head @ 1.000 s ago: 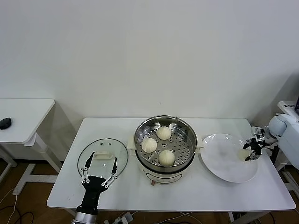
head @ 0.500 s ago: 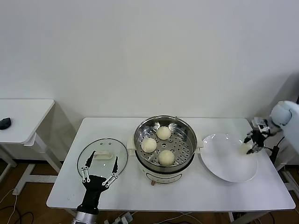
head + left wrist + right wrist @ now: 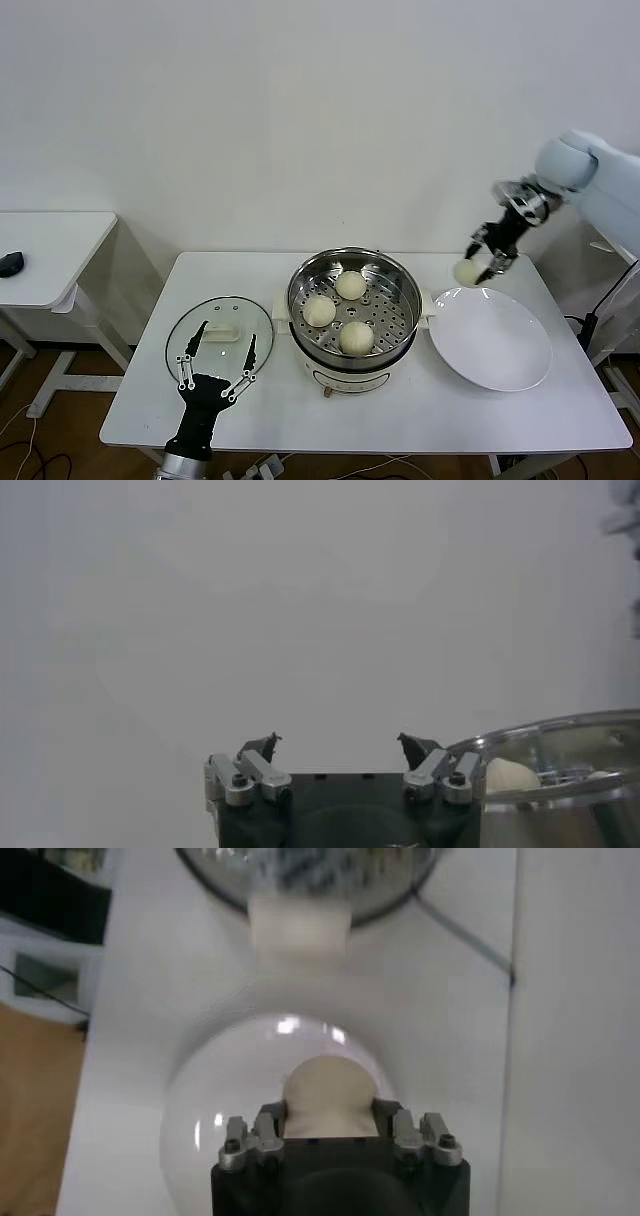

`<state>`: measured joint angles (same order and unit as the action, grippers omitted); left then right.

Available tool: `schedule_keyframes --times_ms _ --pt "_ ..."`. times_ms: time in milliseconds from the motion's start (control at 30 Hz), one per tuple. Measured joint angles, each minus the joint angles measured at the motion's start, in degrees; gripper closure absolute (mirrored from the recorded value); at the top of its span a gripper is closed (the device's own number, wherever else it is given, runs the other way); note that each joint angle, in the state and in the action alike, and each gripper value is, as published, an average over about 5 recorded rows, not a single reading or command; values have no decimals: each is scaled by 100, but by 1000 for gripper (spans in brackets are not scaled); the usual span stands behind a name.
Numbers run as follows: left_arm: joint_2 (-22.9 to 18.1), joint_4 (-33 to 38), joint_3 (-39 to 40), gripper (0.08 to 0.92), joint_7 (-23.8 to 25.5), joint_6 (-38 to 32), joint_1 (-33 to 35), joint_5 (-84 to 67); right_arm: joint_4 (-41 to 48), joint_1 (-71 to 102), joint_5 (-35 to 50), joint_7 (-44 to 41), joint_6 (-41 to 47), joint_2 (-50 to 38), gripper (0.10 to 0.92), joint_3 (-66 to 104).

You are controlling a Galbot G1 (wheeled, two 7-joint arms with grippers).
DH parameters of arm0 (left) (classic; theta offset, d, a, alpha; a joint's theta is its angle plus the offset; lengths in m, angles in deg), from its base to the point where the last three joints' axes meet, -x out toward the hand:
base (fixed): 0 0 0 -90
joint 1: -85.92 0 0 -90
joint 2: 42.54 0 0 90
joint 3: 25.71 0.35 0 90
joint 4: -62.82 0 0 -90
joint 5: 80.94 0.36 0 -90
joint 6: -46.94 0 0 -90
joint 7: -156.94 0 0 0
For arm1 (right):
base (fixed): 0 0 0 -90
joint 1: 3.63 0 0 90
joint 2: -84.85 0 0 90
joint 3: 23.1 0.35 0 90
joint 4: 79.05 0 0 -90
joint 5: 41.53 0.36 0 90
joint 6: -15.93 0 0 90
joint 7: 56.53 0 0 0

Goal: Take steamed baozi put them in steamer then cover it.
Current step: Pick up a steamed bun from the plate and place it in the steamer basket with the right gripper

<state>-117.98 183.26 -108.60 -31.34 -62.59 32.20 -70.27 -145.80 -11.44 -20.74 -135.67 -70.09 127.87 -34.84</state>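
The steamer (image 3: 355, 312) stands mid-table with three baozi on its perforated tray: one at the back (image 3: 350, 285), one on the left (image 3: 319, 310), one at the front (image 3: 356, 338). My right gripper (image 3: 480, 262) is shut on the fourth baozi (image 3: 467, 272) and holds it in the air above the far edge of the white plate, right of the steamer. The right wrist view shows that baozi (image 3: 328, 1094) between the jaws. The glass cover (image 3: 220, 336) lies flat on the table left of the steamer. My left gripper (image 3: 214, 368) is open and empty at the cover's near edge.
A flat white plate (image 3: 490, 337) lies right of the steamer, with nothing on it. A small side table (image 3: 45, 255) with a dark mouse (image 3: 10, 263) stands to the far left. The steamer's rim also shows in the left wrist view (image 3: 560, 735).
My right gripper has lifted the baozi off the plate's right side and carried it up and left, toward the steamer. The left arm has not moved.
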Motion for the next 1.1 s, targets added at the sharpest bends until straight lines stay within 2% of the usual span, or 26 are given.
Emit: schedule_keyframes --times_ms 167,400,1100 --pt "-15 42 1 177 10 -15 21 14 -427 -350 496 140 197 322 414 -454" --pt "-21 100 -41 177 9 -22 56 13 -701 -454 776 431 379 731 414 -803" --pt "19 62 -107 177 -8 14 1 -13 -320 355 448 1075 563 1345 423 -937"
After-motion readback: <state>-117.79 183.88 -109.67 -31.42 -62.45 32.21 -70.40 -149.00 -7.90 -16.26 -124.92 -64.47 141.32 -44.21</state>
